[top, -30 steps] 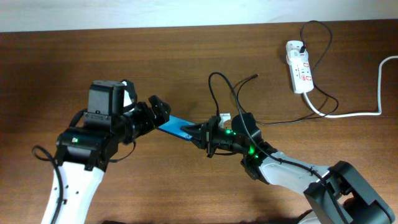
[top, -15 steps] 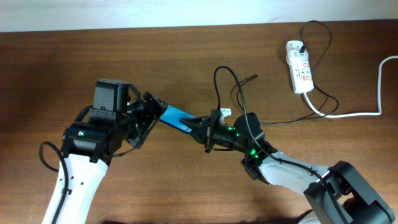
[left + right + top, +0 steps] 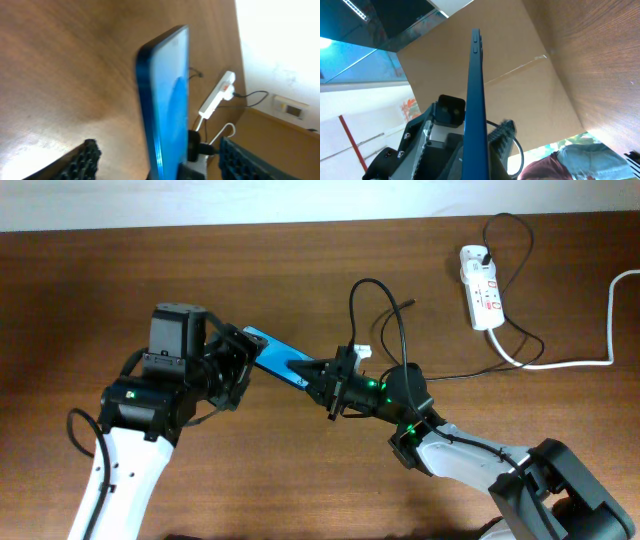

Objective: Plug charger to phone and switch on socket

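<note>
The phone (image 3: 277,356), blue-screened, is held off the table between the two arms. My right gripper (image 3: 322,379) is shut on its right end; in the right wrist view the phone (image 3: 474,100) rises edge-on from the jaws. My left gripper (image 3: 238,366) is open, its fingers (image 3: 84,156) spread wide on either side of the phone (image 3: 167,100) without touching it. The right arm's own black cable (image 3: 372,290) loops above the right gripper, and the charger cable's free tip (image 3: 410,303) lies on the table. The white socket (image 3: 481,288) lies at the far right and shows small in the left wrist view (image 3: 218,94).
The socket's thick white cord (image 3: 570,363) runs off to the right edge. The black cable trails from the socket across the table past the right arm. A cardboard wall stands beyond the table in the wrist views.
The right gripper has moved up, with the phone raised. The cable loop has shifted a little to the right.
</note>
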You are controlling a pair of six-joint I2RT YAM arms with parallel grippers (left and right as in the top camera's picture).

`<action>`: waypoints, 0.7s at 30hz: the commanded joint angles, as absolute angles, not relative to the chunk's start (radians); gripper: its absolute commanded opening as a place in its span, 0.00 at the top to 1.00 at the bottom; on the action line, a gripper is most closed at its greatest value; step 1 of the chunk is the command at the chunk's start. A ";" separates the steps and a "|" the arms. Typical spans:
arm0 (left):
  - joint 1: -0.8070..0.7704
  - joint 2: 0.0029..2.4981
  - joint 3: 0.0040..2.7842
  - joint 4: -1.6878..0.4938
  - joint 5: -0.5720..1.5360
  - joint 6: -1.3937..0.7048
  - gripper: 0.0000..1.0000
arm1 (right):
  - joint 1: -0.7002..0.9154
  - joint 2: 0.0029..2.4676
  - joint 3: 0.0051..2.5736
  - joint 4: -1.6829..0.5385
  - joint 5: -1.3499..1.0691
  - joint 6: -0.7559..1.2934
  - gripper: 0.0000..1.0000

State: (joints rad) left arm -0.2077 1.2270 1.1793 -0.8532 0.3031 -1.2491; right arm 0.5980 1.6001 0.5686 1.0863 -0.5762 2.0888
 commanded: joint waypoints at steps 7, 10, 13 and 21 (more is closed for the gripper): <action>-0.210 1.230 1.171 -0.819 0.310 -1.314 0.35 | 0.595 1.576 0.588 1.116 -0.559 2.085 0.96; -0.215 1.231 1.171 -0.809 0.310 -1.314 0.44 | 0.595 1.576 0.588 1.116 -0.556 2.085 0.96; -0.237 1.233 1.171 -0.774 0.306 -1.314 0.44 | 0.595 1.575 0.588 1.116 -0.553 2.085 0.96; -0.286 1.285 1.171 -0.756 0.270 -1.324 0.42 | 0.595 1.575 0.588 1.158 -0.549 2.085 0.96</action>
